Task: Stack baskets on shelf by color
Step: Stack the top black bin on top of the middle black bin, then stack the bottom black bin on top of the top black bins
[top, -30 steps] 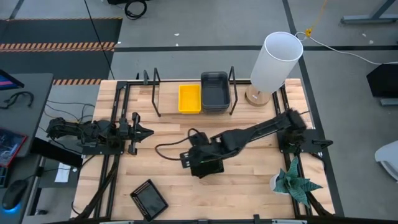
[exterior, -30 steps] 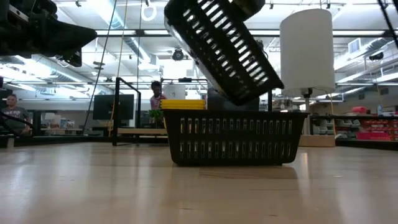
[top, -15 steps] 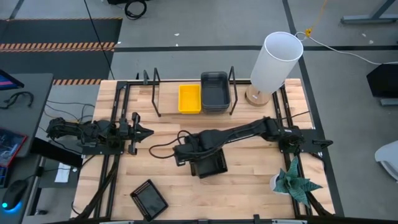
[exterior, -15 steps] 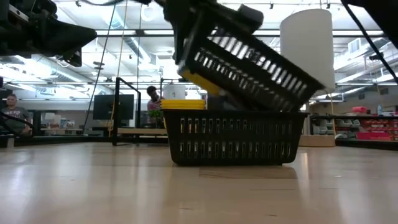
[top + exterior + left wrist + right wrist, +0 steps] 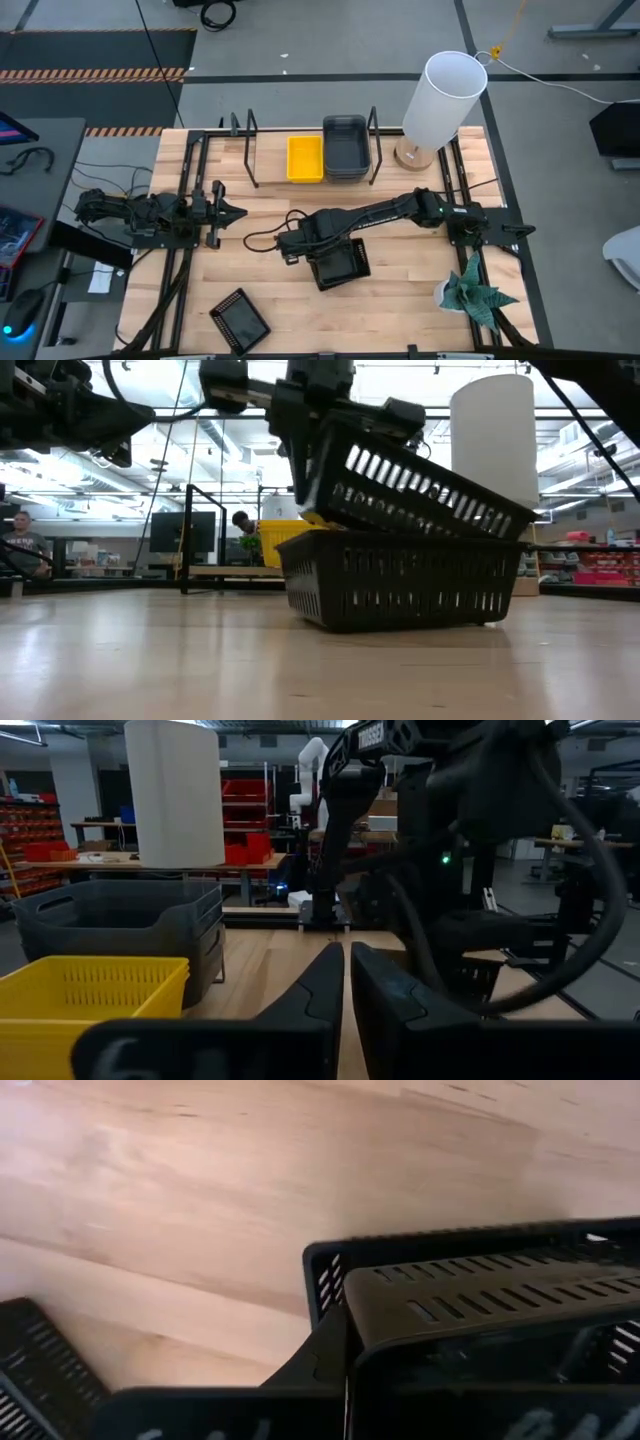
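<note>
A third black mesh plastic basket (image 5: 240, 319) lies alone near the front edge of the wooden tabletop (image 5: 400, 300), well apart from the others. At mid-table, the right gripper (image 5: 312, 252) has its fingers closed on the rim of a black mesh plastic basket (image 5: 425, 485), held tilted with one end lowered into a second black mesh basket (image 5: 405, 585) that rests on the tabletop. The left gripper (image 5: 345, 982) waits at the table's left side, its fingers nearly together and holding nothing. Farther back, the light-wood shelf with black wire uprights (image 5: 262, 180) carries a bright yellow plastic basket (image 5: 305, 158) and, just beside it, a stack of dark grey plastic baskets (image 5: 345, 147). A tall white cylinder (image 5: 443, 98) stands at the rear right.
</note>
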Motion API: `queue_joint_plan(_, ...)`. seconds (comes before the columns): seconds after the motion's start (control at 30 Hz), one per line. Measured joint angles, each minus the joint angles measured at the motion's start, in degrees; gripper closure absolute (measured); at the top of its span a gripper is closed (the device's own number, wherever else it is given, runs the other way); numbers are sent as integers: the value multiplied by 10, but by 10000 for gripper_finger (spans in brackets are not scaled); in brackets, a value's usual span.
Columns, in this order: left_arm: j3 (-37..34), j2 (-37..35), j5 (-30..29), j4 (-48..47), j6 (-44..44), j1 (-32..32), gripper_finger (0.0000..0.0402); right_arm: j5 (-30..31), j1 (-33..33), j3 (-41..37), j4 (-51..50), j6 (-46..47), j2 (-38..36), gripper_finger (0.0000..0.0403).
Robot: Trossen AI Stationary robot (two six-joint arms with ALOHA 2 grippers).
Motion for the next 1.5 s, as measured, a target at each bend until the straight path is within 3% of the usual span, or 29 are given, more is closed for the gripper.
queue_joint_plan(0.3,0,0,0,0,0,0,372,-3,-3,-1,-14,-35,3,329)
queue_joint_plan(0.47,0,0,0,0,0,0,378,-41,-13,-1,-17,-52,2,288)
queue_joint_plan(0.7,0,0,0,0,0,0,366,-49,-22,21,-6,-84,-7,271)
queue_joint_plan(0.87,0,0,0,0,0,0,367,23,-14,17,128,-159,-14,272)
queue_joint_plan(1.13,0,0,0,0,0,0,378,182,22,0,365,-396,-14,272)
queue_joint_plan(1.5,0,2,0,-1,0,0,368,190,61,-47,617,-479,39,272)
